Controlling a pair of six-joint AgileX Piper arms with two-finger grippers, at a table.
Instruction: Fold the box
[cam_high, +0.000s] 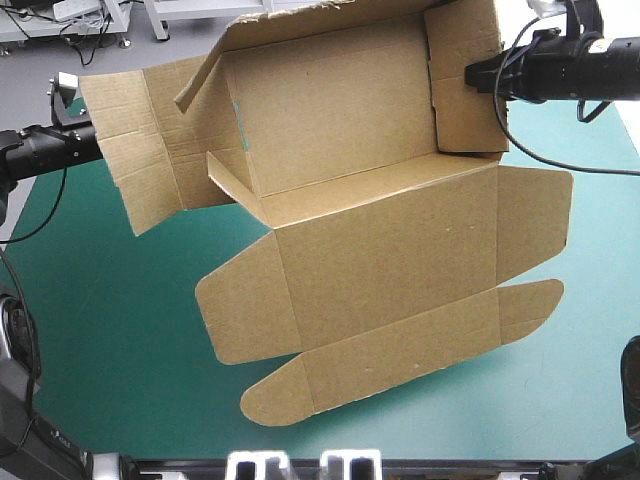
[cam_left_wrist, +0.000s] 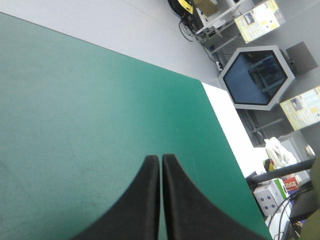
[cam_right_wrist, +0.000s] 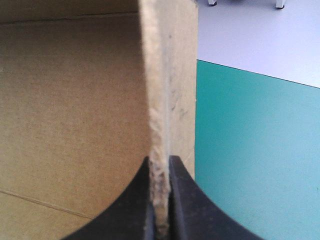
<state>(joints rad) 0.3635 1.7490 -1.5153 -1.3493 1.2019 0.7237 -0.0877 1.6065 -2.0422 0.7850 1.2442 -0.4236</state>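
box, long axis 9-to-3 o'clock: right claw pinching its 1 o'clock wall, left claw closed empty at 9 o'clock.

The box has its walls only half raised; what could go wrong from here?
1. The right pincer grips the box only by the thin edge of its right wall; a pull could make the board slip out or bend.
2. The left pincer is shut on nothing, with only teal-green cover ahead, so the left flaps have no grip on them and may fall back.
3. Held at one point, the box might swing when moved.
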